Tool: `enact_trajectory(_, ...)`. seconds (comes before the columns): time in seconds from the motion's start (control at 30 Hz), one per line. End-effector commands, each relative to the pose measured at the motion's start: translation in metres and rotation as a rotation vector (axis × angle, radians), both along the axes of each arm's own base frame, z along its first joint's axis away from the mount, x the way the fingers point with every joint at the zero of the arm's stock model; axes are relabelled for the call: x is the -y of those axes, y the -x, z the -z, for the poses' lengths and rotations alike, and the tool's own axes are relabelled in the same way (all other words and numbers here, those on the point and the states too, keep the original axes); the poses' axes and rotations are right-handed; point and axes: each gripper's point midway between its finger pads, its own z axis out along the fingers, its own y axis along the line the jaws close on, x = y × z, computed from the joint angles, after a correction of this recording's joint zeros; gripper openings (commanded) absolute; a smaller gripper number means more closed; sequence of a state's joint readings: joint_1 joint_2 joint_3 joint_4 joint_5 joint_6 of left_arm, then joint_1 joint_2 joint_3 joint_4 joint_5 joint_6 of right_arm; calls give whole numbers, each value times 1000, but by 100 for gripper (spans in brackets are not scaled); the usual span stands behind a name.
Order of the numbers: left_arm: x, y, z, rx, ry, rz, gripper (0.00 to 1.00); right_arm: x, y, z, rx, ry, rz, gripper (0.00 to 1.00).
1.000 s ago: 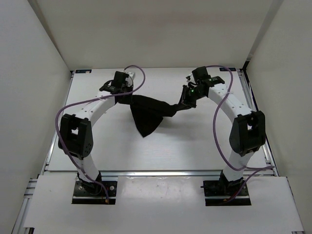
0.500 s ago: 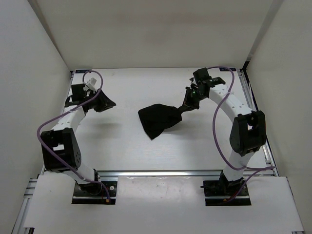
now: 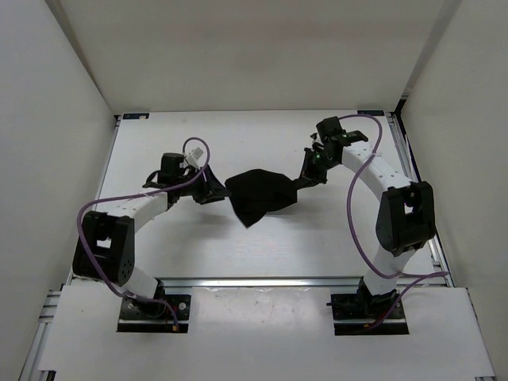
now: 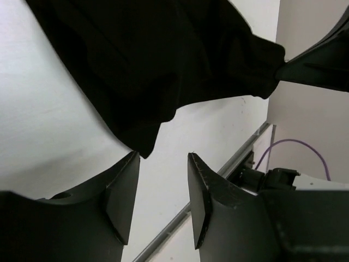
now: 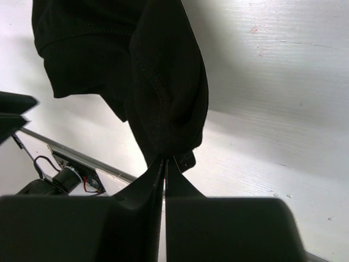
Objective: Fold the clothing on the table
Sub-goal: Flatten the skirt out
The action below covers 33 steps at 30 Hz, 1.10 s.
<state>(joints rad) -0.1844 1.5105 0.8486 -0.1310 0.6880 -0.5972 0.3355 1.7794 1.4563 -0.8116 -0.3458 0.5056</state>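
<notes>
**Inspector:** Item one. Where is the clothing relative to your grippers?

**Operator:** My right gripper (image 3: pixel 300 182) is closed tight on the clothing (image 3: pixel 258 194), pinching a gathered fold at the garment's right end. In the right wrist view the fabric (image 5: pixel 163 82) bulges out directly past my closed fingertips. From that pinch the black mass spreads leftward over the middle of the table (image 3: pixel 317 230). It is bunched, and one point droops toward the near edge.

**Inspector:** And the left side?

**Operator:** My left gripper (image 4: pixel 162 159) sits just beside the garment's left edge. Its jaws stand plainly apart and hold nothing; white tabletop and the metal rail along its edge show in the gap. A corner of the cloth ends right next to the tip of one of my fingers (image 4: pixel 122 191). I cannot confirm contact there.

**Inspector:** Does the garment rest on the table?

**Operator:** I cannot tell. The pinched end is raised at my right gripper, but the views do not settle whether the lower part touches the surface.

**Inspector:** Count, please.

**Operator:** One garment. One table. Two arms, each with one gripper. Two purple cables (image 3: pixel 351 202), one looping along each arm.
</notes>
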Motion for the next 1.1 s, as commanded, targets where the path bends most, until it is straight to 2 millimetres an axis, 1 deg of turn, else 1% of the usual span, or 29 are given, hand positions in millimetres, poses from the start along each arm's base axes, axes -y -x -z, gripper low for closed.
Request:
enact_trajectory(0.0, 12, -8, -6, 13, 68, -109, 51, -2, 0, -22, 69, -41, -27, 0)
enact_trajectory(0.03, 12, -10, 2, -13, 62, -136, 50, -1, -1, -21, 74, -42, -32, 0)
enact_trajectory(0.1, 13, -17, 8, -18, 49, -173, 50, -1, -2, -22, 74, -44, -32, 0)
enact_trajectory(0.2, 14, -27, 10, -20, 52, -203, 50, 1, -3, -24, 80, -41, -39, 0)
enact_trajectory(0.23, 15, -34, 7, -9, 61, -215, 50, 0, -3, -25, 79, -42, -37, 0)
enact_trajectory(0.27, 18, -37, 5, -6, 68, -213, 50, 3, -5, -25, 87, -35, -39, 0)
enact_trajectory(0.33, 22, -39, 4, -4, 70, -207, 51, 1, -3, -27, 86, -44, -38, 0)
enact_trajectory(0.4, 28, -40, 8, -6, 53, -199, 51, 4, -4, -26, 84, -45, -33, 0)
enact_trajectory(0.43, 29, -41, 11, -6, 38, -201, 51, 2, -2, -26, 79, -51, -31, 0)
enact_trajectory(0.47, 34, -39, 10, -6, 37, -188, 51, 4, -4, -28, 86, -52, -28, 0)
enact_trajectory(0.5, 36, -41, 11, -2, 40, -194, 50, 3, 0, -25, 70, -53, -33, 0)
enact_trajectory(0.53, 40, -40, 13, -10, 43, -183, 50, 5, -3, -24, 79, -51, -30, 0)
enact_trajectory(0.57, 46, -40, 14, -20, 59, -178, 51, 5, -1, -24, 70, -52, -28, 1)
enact_trajectory(0.6, 50, -41, 12, -19, 68, -174, 50, 5, -3, -26, 87, -48, -32, 0)
enact_trajectory(0.63, 51, -39, 17, -31, 63, -170, 51, 5, -2, -26, 79, -53, -30, 0)
enact_trajectory(0.7, 53, -42, 19, -27, 40, -170, 50, 6, -5, -27, 90, -52, -30, 0)
enact_trajectory(0.73, 56, -40, 19, -23, 31, -157, 48, 7, -3, -27, 84, -50, -24, 0)
enact_trajectory(0.77, 57, -38, 22, -34, 25, -155, 43, 7, -4, -27, 87, -51, -23, 0)
enact_trajectory(0.8, 58, -34, 25, -41, 19, -138, 30, 10, -6, -28, 93, -53, -12, 0)
enact_trajectory(0.83, 59, -28, 29, -55, 6, -120, 5, 13, -8, -29, 99, -52, -4, 0)
enact_trajectory(0.87, 61, -23, 31, -65, -1, -109, 0, 15, -8, -28, 97, -49, 3, 0)
enact_trajectory(0.9, 61, -14, 34, -62, -32, -78, 0, 20, -12, -35, 121, -50, 16, 0)
enact_trajectory(0.93, 58, -2, 41, -92, -59, -64, 0, 20, -12, -34, 118, -49, 18, 0)
enact_trajectory(0.97, 55, 14, 48, -130, -94, -28, 0, 25, -15, -35, 126, -43, 31, 1)
enact_trajectory(1.0, 53, 24, 49, -140, -108, -16, 0, 28, -15, -34, 125, -45, 39, 0)
enact_trajectory(1.03, 50, 39, 55, -169, -137, 14, 0, 31, -14, -33, 120, -48, 51, 0)
enact_trajectory(1.07, 47, 48, 59, -172, -161, 45, 0, 33, -15, -35, 126, -51, 53, 1)
